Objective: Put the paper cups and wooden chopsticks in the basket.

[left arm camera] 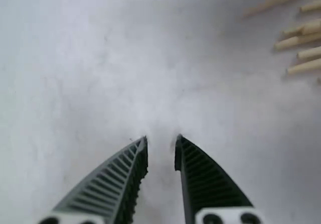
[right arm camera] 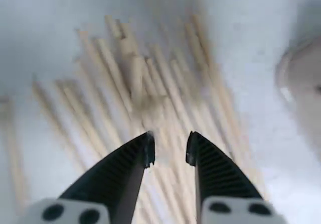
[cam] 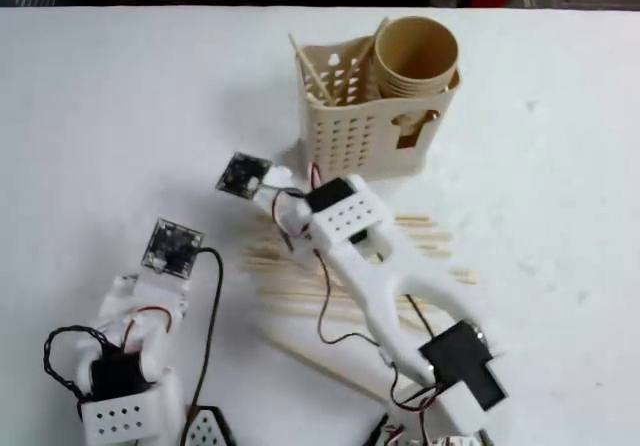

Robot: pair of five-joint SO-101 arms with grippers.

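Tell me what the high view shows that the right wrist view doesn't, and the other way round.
High view adds: the paper cups stacked in the basket, a couple of standing chopsticks beside them, and the left arm away from the pile. Right wrist view adds: the right hand up close, fingers slightly apart with nothing between them, above the pile. Both share: the loose wooden chopsticks scattered on the white table.
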